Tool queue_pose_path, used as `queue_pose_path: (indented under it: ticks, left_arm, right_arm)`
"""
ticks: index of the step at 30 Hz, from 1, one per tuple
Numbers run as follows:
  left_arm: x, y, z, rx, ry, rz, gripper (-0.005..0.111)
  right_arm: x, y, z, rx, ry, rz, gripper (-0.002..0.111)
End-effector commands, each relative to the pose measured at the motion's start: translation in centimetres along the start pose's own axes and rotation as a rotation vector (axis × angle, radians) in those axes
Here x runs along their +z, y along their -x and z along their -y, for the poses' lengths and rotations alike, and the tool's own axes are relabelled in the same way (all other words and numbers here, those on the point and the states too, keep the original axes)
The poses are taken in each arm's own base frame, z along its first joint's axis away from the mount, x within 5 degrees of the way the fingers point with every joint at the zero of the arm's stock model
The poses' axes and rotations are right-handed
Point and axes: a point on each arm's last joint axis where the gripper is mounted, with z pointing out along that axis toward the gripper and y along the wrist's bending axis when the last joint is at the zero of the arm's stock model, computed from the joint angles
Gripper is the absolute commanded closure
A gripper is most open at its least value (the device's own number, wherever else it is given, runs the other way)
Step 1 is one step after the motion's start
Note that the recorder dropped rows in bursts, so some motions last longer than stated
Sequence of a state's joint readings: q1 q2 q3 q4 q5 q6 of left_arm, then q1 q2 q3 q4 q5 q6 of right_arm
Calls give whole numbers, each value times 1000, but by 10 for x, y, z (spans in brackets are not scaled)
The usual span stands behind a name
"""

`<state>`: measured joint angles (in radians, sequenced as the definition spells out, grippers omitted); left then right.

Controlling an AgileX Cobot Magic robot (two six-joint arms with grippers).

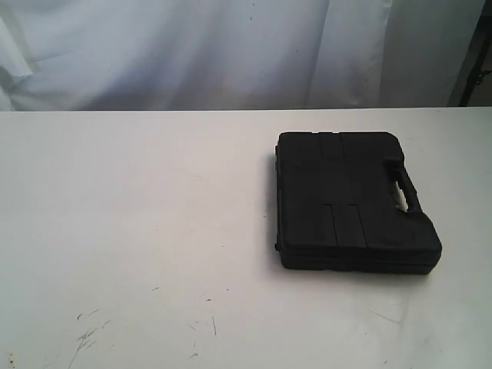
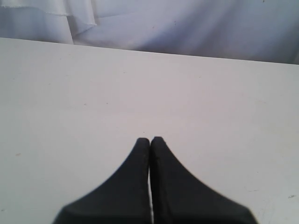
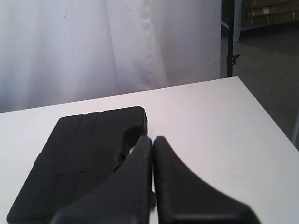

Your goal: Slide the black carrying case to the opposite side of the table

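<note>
The black carrying case (image 1: pixel 354 201) lies flat on the white table (image 1: pixel 138 215), right of the middle, its handle (image 1: pixel 403 188) facing right. Neither gripper shows in the exterior view. In the right wrist view the case (image 3: pixel 79 158) lies beside my right gripper (image 3: pixel 153 138), which is shut with nothing between its fingers and hangs by the handle side. My left gripper (image 2: pixel 150 139) is shut and empty over bare tabletop (image 2: pixel 140 84); the case is out of that view.
A white curtain (image 1: pixel 231 46) hangs behind the table's far edge. Dark scuff marks (image 1: pixel 88 334) sit near the front left. The table's right edge (image 3: pixel 266 116) shows in the right wrist view, with a black stand (image 3: pixel 229 37) and floor beyond.
</note>
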<state>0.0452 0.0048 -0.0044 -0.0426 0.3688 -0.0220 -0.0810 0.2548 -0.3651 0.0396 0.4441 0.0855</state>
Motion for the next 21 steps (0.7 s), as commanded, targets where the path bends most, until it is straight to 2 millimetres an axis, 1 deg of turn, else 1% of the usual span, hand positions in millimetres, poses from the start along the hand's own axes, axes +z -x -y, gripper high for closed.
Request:
queue_pose_path:
  ticks: [1, 2, 3, 4, 5, 8, 10, 13, 17, 21]
  left_arm:
    - [0, 0, 0, 1, 2, 12, 107]
    - [0, 0, 0, 1, 2, 12, 107]
    - [0, 0, 0, 1, 2, 12, 107]
    - [0, 0, 0, 1, 2, 12, 107]
    - [0, 0, 0, 1, 2, 12, 107]
    - [0, 0, 0, 1, 2, 12, 107]
    - [0, 0, 0, 1, 2, 12, 107]
    - [0, 0, 0, 1, 2, 12, 107]
    - [0, 0, 0, 1, 2, 12, 107]
    - [0, 0, 0, 1, 2, 12, 107]
  right_arm:
    - [6, -32, 5, -20, -9, 67, 108]
    - [7, -38, 6, -32, -8, 85, 108]
    - [8, -51, 8, -34, -3, 123, 108]
    - [8, -56, 8, -33, -2, 135, 108]
    - [8, -66, 9, -28, 1, 155, 108]
    - [9, -79, 11, -28, 2, 156, 108]
    - [11, -84, 12, -28, 0, 141, 108]
    - [11, -83, 12, -28, 0, 145, 108]
    - [11, -88, 12, -39, -6, 97, 108]
    - [11, -98, 13, -45, -16, -13, 108]
